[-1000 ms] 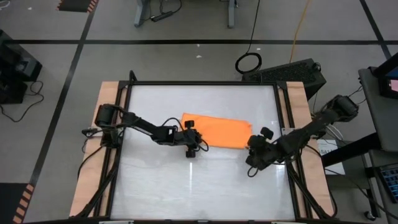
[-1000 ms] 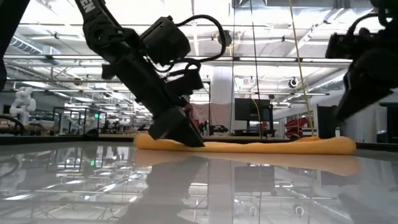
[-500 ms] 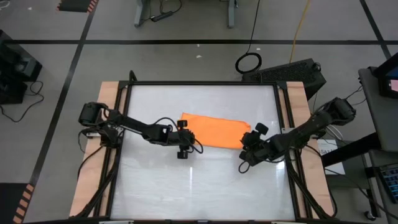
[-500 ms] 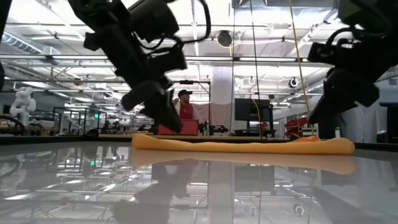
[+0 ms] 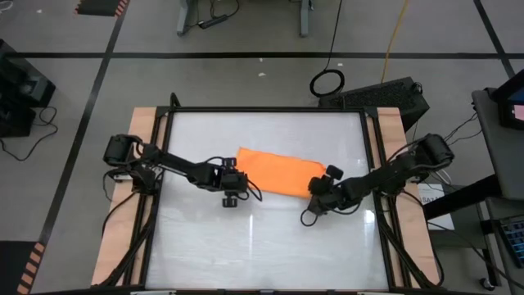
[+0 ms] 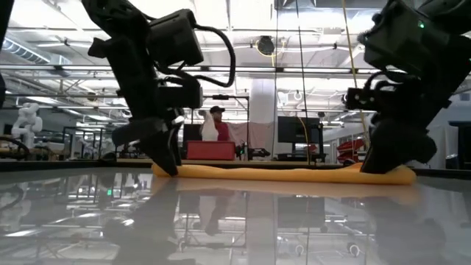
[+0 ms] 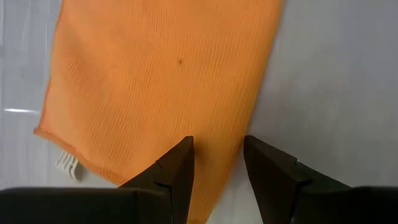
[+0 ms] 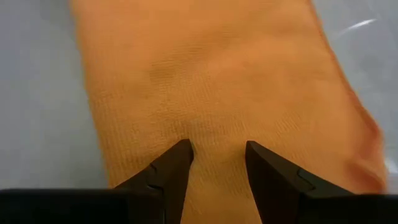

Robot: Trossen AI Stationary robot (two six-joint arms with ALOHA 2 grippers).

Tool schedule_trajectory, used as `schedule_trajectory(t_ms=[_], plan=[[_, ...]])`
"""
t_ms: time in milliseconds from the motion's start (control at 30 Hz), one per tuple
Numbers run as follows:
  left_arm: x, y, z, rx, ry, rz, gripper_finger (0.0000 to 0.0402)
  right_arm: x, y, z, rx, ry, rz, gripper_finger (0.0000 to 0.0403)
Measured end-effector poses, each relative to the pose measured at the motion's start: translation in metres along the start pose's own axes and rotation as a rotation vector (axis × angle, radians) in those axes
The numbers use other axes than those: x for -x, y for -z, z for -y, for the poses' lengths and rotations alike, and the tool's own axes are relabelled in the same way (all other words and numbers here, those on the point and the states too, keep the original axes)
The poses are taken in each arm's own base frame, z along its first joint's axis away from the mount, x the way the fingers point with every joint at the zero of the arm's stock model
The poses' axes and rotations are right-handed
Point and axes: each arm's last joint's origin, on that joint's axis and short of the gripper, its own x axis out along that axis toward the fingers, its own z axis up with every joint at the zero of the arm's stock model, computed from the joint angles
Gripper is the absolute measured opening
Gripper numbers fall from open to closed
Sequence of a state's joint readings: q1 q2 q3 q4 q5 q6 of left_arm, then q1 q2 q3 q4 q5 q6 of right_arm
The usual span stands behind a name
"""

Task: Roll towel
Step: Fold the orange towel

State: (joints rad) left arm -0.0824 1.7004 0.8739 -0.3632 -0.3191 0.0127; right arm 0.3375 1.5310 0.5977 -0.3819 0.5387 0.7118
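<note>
Towel [image 5: 277, 171] lies flat on the white tabletop [image 5: 262, 238], a folded orange strip whose long axis runs across the table from my left arm's side to my right's, tilted a little so the right end sits nearer me. My left gripper [image 5: 232, 182] stands at the towel's left end and my right gripper [image 5: 321, 190] at its right end, so each arm is nearest its own end. Through the left wrist camera my fingers [image 7: 176, 171] are parted a little, straddling the towel's near edge with nothing pinched between them; the right fingers [image 8: 174, 171] are likewise parted over the cloth, holding nothing. I judge the roll must run along the short axis, starting from this near edge. The tabletop is glossy and mirrors the room; behind it a person [image 6: 214, 129] stands in an open workshop.
</note>
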Motion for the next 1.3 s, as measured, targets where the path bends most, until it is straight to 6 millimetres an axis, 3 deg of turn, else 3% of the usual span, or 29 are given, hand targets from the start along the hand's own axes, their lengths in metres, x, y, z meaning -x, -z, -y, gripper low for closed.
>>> schedule_trajectory(t_ms=[333,700,1033,1300], plan=[[-0.006,0.007,-0.024,-0.142,-0.046,-0.074,0.0148,0.012,-0.006,-0.034,-0.091,-0.394,0.039,0.0152],[-0.018,0.013,-0.076,-0.145,-0.238,-0.134,0.0148,0.023,-0.014,-0.049,-0.151,-0.569,0.131,0.0152],[-0.012,0.009,-0.097,-0.135,-0.354,-0.191,0.0148,0.029,-0.025,-0.047,0.014,-0.499,0.205,0.0152],[0.010,0.005,-0.104,-0.139,-0.417,-0.222,0.0148,0.021,-0.035,-0.036,0.131,-0.396,0.248,0.0152]])
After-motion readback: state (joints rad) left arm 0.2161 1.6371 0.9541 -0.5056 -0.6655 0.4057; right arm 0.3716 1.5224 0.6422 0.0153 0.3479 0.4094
